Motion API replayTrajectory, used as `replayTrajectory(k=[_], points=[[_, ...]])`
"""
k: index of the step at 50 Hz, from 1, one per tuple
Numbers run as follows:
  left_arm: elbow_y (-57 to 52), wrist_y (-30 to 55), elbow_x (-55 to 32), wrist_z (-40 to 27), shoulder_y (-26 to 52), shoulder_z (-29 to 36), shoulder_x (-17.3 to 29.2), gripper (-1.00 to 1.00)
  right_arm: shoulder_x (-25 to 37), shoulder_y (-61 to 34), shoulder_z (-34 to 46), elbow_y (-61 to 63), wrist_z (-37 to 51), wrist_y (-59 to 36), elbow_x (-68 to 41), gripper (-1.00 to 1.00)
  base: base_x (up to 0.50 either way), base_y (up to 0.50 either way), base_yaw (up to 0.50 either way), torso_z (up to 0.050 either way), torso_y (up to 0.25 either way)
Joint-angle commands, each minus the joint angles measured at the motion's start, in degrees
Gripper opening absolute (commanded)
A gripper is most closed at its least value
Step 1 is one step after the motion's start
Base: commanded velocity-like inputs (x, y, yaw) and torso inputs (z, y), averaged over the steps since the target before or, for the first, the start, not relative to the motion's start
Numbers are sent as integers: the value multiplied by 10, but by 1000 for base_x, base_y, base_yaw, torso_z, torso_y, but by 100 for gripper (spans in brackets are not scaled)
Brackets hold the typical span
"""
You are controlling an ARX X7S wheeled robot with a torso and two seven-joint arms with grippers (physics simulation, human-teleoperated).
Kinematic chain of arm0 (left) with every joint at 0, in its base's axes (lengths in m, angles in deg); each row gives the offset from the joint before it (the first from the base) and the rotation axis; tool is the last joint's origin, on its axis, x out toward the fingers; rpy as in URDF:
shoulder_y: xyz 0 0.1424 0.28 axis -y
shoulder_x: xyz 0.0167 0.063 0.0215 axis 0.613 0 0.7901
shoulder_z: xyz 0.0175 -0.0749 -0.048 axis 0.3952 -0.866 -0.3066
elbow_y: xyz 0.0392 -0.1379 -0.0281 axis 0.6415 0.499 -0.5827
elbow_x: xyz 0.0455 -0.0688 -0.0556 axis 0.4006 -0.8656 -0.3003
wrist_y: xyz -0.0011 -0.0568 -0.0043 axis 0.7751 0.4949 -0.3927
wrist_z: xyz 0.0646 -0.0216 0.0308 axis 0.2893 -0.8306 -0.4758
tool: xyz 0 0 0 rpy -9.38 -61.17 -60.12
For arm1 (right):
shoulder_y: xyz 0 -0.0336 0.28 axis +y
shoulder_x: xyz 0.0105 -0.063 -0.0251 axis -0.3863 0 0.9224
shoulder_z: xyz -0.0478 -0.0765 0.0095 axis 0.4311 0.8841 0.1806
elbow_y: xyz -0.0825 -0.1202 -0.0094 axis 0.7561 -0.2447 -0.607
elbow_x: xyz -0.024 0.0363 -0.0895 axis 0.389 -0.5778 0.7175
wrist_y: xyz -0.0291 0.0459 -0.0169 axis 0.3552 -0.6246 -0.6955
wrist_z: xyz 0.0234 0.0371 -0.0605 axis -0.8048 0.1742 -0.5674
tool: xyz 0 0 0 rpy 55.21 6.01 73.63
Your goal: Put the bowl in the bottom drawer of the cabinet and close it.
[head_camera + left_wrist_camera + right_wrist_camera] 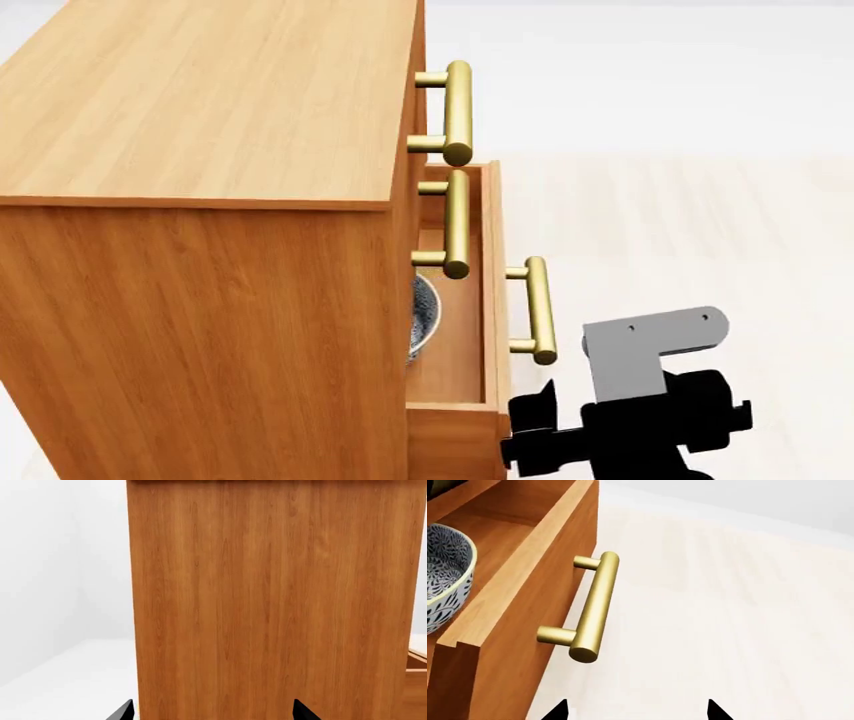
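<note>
The orange-brown cabinet (200,110) fills the left of the head view, and its bottom drawer (494,300) is pulled out. The white, blue-patterned bowl (422,315) sits inside that drawer, half hidden under the middle drawer. In the right wrist view the bowl (444,575) rests on the drawer floor behind the drawer front (527,595). My right gripper (635,711) is open and holds nothing. It hangs over the floor just outside the drawer's brass handle (594,607), not touching it. My left gripper (212,711) is open, facing the cabinet's plain side panel (267,600).
The two upper drawers are shut, and their brass handles (457,100) stick out above the open drawer. Pale floor (694,220) stretches to the right of the cabinet. The right arm's grey bracket (654,345) stands close to the bottom handle (537,310).
</note>
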Motion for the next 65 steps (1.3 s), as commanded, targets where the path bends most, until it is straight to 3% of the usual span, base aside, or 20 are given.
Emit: replayTrajectory(k=[1,65], points=[[3,-9,-11,-3,1,0,0,100,-11,-32,16,-8,-5,-11,-16,100,0,0,0,0,0],[-6,-12,-31,-23,1,6,13,100,-49,-73,71,-47,-5,-9,-44,100,0,0,0,0,0]])
